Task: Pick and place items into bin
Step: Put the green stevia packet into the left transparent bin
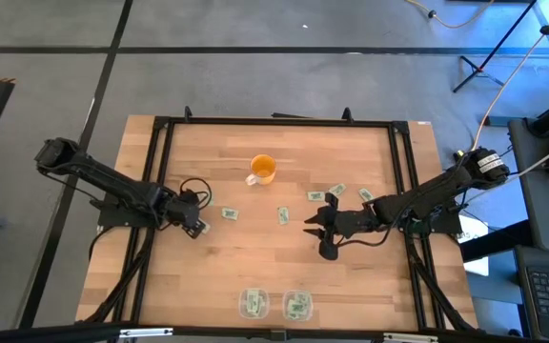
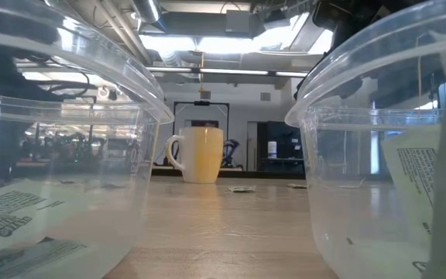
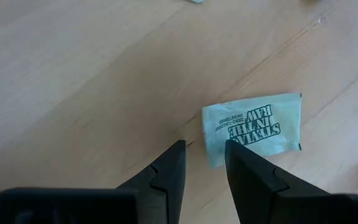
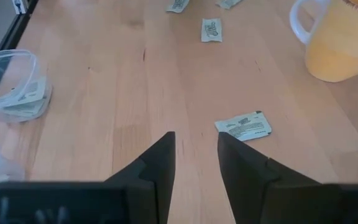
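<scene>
Pale green-and-white packets lie flat on the wooden table. One packet (image 1: pixel 229 213) (image 3: pixel 253 124) is just ahead of my left gripper (image 1: pixel 196 225) (image 3: pixel 204 152), which is open by a narrow gap, with one fingertip at the packet's near edge. My right gripper (image 1: pixel 318 229) (image 4: pixel 196 140) is also open by a narrow gap, short of another packet (image 1: pixel 282 215) (image 4: pixel 244 126). More packets (image 1: pixel 315 196) (image 1: pixel 337 191) (image 1: pixel 365 194) lie near the right arm. Two clear bins (image 1: pixel 254 303) (image 1: pixel 297 305) by the near edge hold packets (image 2: pixel 22 213).
An orange cup (image 1: pixel 262 170) (image 4: pixel 337 37) (image 2: pixel 200 153) stands upright toward the far middle of the table. A black frame (image 1: pixel 160 143) runs around the tabletop. Bare wood lies between the two grippers and the bins (image 4: pixel 17 87).
</scene>
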Controlling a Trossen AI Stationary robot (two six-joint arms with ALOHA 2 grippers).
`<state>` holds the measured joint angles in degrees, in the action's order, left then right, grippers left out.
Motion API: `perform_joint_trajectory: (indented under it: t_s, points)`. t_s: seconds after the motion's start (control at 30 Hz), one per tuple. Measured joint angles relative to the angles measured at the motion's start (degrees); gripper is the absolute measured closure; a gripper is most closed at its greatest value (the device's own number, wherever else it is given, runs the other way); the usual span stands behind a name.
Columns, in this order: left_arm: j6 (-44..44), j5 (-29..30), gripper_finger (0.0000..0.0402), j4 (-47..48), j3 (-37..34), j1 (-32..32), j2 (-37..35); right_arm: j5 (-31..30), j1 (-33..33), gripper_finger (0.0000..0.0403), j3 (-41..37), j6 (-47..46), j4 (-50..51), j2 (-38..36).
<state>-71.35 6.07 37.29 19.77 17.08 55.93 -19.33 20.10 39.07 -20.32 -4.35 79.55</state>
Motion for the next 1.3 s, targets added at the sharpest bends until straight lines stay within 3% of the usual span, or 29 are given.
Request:
perform_joint_trajectory:
  t_s: [0.3,0.77,1.0,1.3]
  points:
    - [0.1,-1.1,0.0303,-1.6,0.0,0.0,0.6,0.0,0.0,0.0279,0.0,0.0,0.0,0.0]
    - [0.1,-1.9,0.0395,-1.8,0.0,0.0,0.6,0.0,0.0,0.0279,0.0,0.0,0.6,0.0]
    - [4.4,-1.8,0.0400,-2.0,0.0,0.0,0.1,0.0,0.0,0.0279,0.0,-0.1,2.0,0.0]
    - [11.7,-3.3,0.0400,-15.0,0.0,0.0,-6.5,0.0,0.0,0.0279,0.0,-0.1,2.3,0.0]
